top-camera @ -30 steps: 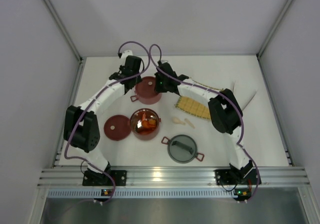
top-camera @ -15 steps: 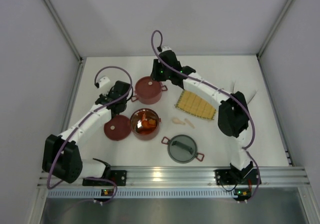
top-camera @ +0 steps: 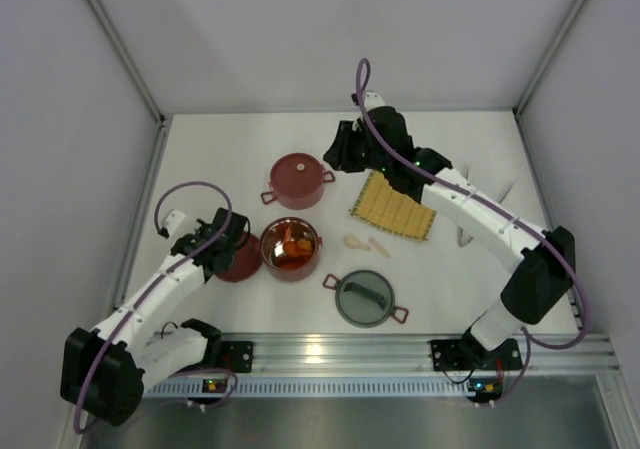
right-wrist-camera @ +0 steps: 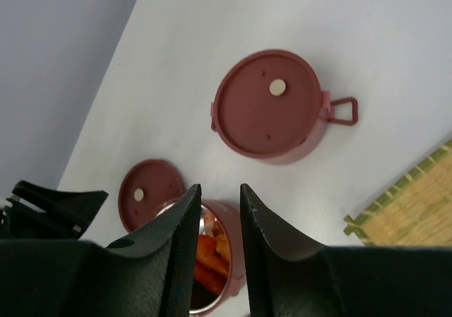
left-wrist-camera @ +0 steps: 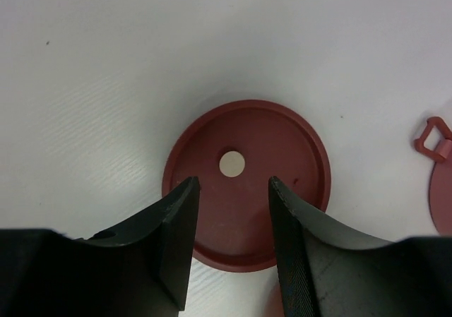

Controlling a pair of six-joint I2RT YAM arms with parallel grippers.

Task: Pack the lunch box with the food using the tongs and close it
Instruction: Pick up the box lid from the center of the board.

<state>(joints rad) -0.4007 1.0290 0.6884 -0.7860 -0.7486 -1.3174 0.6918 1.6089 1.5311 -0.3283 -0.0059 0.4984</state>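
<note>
Both empty, parted: left gripper (left-wrist-camera: pixel 233 183) above flat lid (left-wrist-camera: pixel 247 130); right gripper (right-wrist-camera: pixel 219 188) near lidded bowl (right-wrist-camera: pixel 268 105).

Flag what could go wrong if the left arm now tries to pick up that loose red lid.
1. The lid lies flat on the table, and the left gripper hangs over it, jaws apart. With so little edge to pinch, the fingers may slip or just shove it.
2. It sits close beside the open bowl of food, so a shove could bump the bowl and spill pieces.
</note>
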